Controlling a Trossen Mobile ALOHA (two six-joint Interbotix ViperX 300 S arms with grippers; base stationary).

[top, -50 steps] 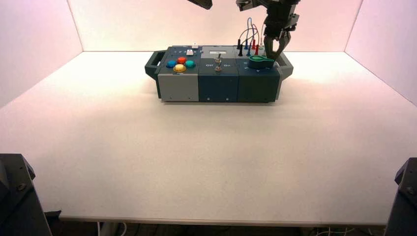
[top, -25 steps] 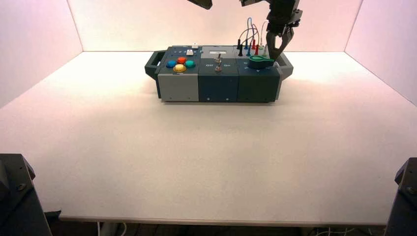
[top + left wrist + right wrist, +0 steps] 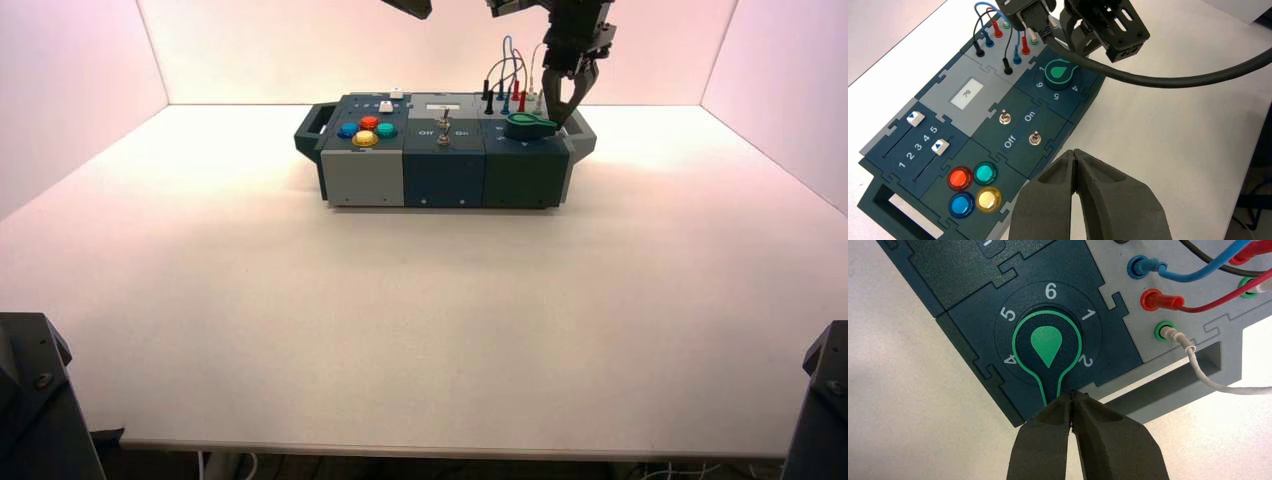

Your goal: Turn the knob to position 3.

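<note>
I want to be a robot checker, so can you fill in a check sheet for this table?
Surface: white table bearing a dark blue-grey control box.
Job's things: dark-green round knob, tip pointing between marks 4 and 2.
Clutter: nothing seen.
Grippers: right gripper shut, at the knob's tip; left gripper shut, high above the box.
Cables: coloured wires plugged into the box's back.
Surroundings: plain white walls.

A lab test cell: plain white walls (image 3: 90,50) enclose a bare white table (image 3: 400,320) bearing an instrument box (image 3: 445,175).
</note>
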